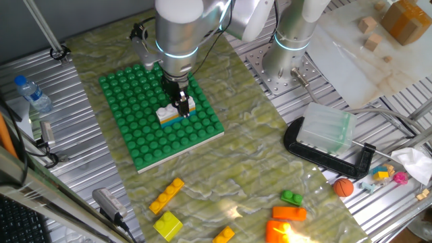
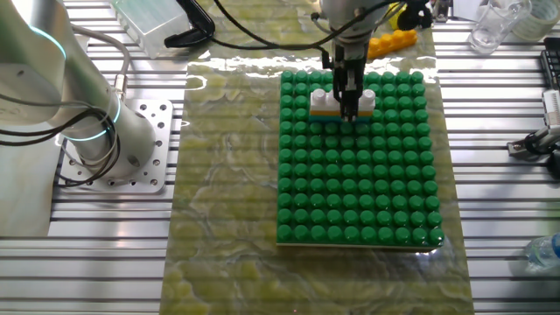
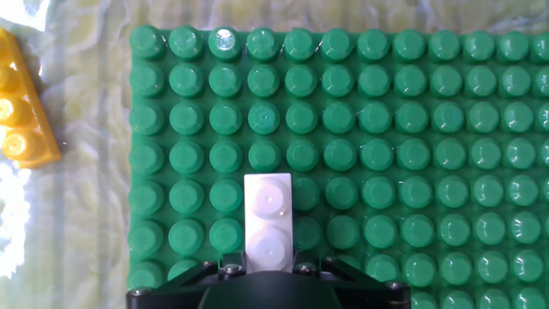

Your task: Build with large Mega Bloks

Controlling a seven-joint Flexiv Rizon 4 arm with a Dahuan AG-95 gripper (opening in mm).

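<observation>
Green baseplate (image 2: 359, 175) on table: your gripper (image 2: 346, 109) is at the white brick (image 2: 343, 99), which sits on the stack.

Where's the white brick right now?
The white brick sits on the green baseplate, stacked on an orange and a cyan layer. The gripper is on it, near the plate's middle in one fixed view.

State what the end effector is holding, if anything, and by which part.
The end effector straddles the middle of the white brick, topmost of a small stack on the green baseplate. Whether its fingers actually clamp the brick cannot be told.
</observation>
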